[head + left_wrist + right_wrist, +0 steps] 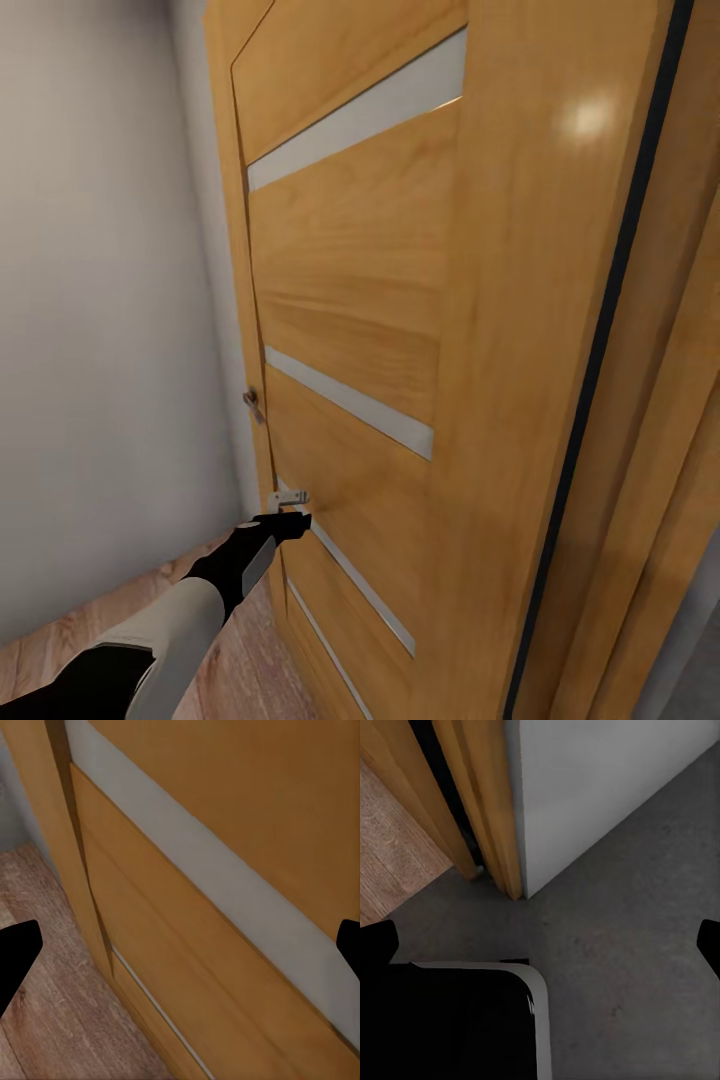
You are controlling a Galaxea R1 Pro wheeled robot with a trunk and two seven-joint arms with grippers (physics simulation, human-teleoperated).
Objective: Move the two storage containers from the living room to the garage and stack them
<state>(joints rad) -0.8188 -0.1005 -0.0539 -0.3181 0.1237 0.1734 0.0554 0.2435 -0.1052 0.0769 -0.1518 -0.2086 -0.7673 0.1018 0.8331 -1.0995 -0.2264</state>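
Right now your head camera is close up against a wooden door (400, 300) with pale horizontal glass strips (350, 400), which takes up everything from about 11 o'clock round to 5 o'clock. At 9 o'clock is a plain grey-white wall (100, 300), and at 7 o'clock a patch of light wood-plank flooring (250, 670).

Your left arm reaches in from 7 o'clock, and the left gripper (290, 515) sits at the door's edge just below a small metal latch (288, 496); a second metal fitting (252, 403) is higher on the same edge. In the left wrist view both fingertips (19, 952) sit far apart at opposite sides, so the jaws are spread wide, with nothing between them but the door panel.

In the right wrist view the right gripper's fingertips (379, 941) are likewise wide apart and grip nothing. Below them is dark grey concrete floor (615, 967), a white wall corner (585, 787), the wooden door frame (484, 810), and a black, white-edged part of the robot (450, 1020).

You cannot see either storage container from here.
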